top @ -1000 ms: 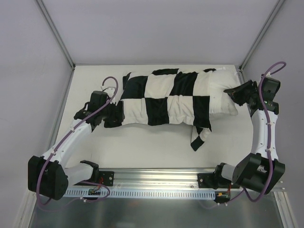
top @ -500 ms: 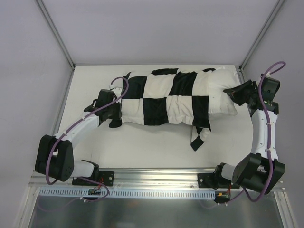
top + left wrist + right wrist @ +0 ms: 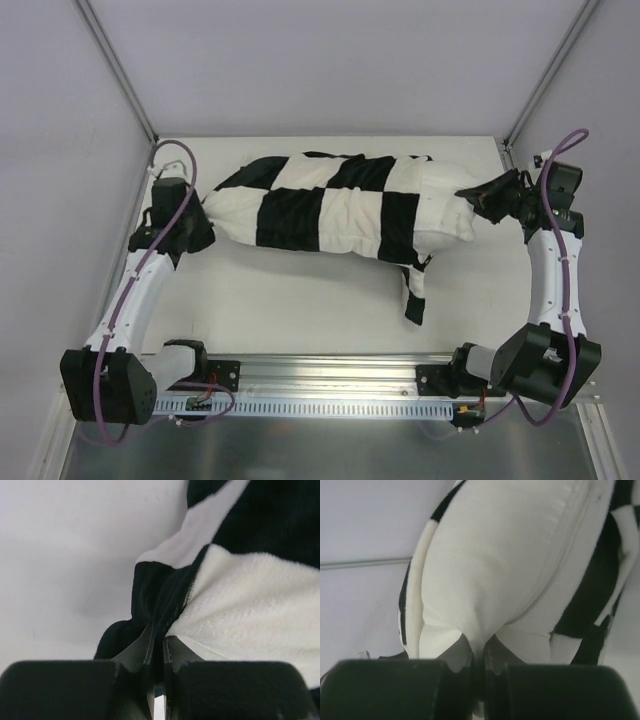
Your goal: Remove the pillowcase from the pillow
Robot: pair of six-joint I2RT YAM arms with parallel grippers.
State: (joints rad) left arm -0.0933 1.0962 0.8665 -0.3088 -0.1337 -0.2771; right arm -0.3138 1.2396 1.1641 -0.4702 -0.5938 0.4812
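1. A loose strip of the pillowcase trails on the desk, nearest the bases. It could be caught under the pillow during a pull.
2. Only thin folds are pinched at both ends. Under a hard pull either grip could slip, or the whole pillow could be dragged along.
3. Left claw: closed tight on the pillowcase's black corner.
4. Right claw: closed, the pillow's bare white end pinched.
5. The pillow lies across mid-desk, mostly inside the case.

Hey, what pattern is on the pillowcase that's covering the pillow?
The pillowcase has large black-and-white checks, clearest in the top external view.
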